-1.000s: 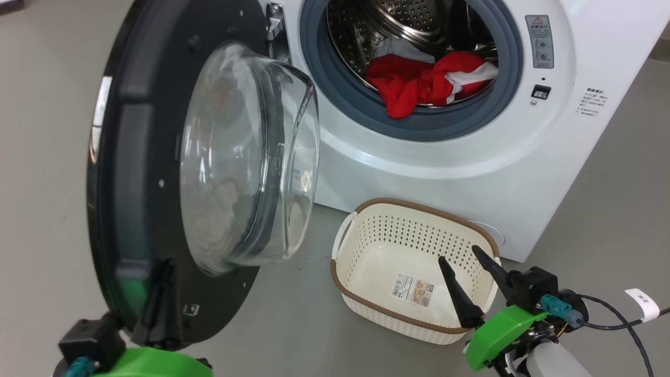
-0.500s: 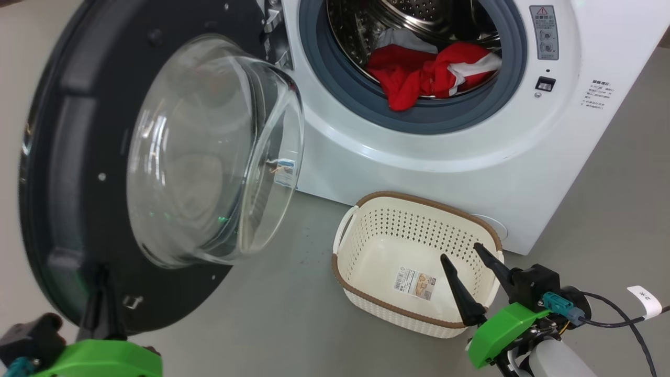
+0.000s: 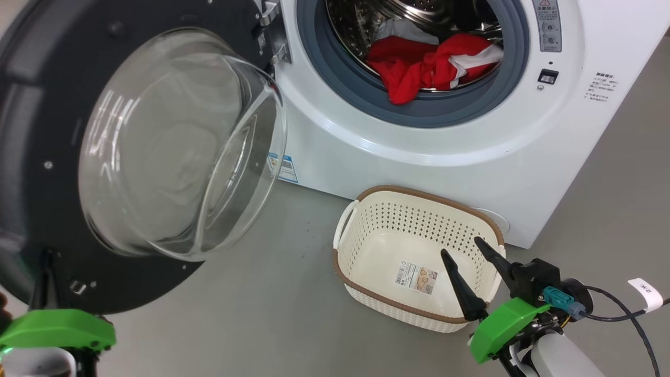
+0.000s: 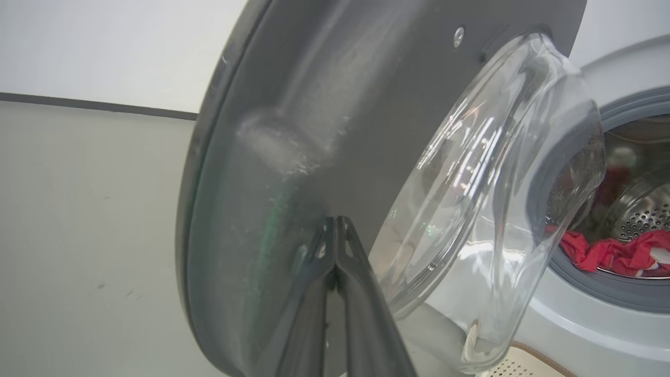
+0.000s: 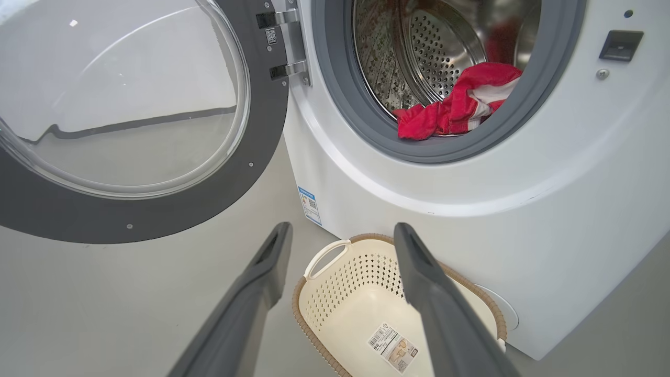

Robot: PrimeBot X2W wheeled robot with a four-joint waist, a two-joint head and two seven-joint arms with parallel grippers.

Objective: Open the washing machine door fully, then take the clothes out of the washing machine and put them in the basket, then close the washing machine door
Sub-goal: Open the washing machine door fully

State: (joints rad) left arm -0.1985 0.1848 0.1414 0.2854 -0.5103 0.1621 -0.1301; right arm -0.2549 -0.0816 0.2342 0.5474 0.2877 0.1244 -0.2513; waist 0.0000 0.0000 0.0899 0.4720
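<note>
The big white washing machine (image 3: 419, 157) stands in front of both grippers. Its door (image 3: 31, 157) hangs wide open, out to the left, with its inside face and glass bowl (image 3: 172, 146) turned toward the robot. The left gripper (image 4: 335, 246) has its two fingers pressed together with nothing seen between them. The tips sit right against the dark inside face of the door, low down near the rim and just beside the glass bowl. So the door lies straight ahead of those tips, and the hinge (image 3: 275, 47) is far off to that gripper's right. A push along the fingers looks like the way to swing the door wider, if it can go any wider. The cream basket (image 3: 413, 195) sits on the floor (image 3: 261, 314) close to the machine's front, under the right gripper (image 3: 459, 246), and it is empty. This gripper's fingers are spread apart and hold nothing. The red clothes (image 3: 419, 68) lie in the mouth of the drum (image 5: 434, 52), ahead of and above the right gripper. One end hangs over the grey ring (image 3: 366, 99). The pile stretches from side to side across the opening. The right gripper is much nearer to it than the left one, so the reach up and forward looks like its job.
</note>
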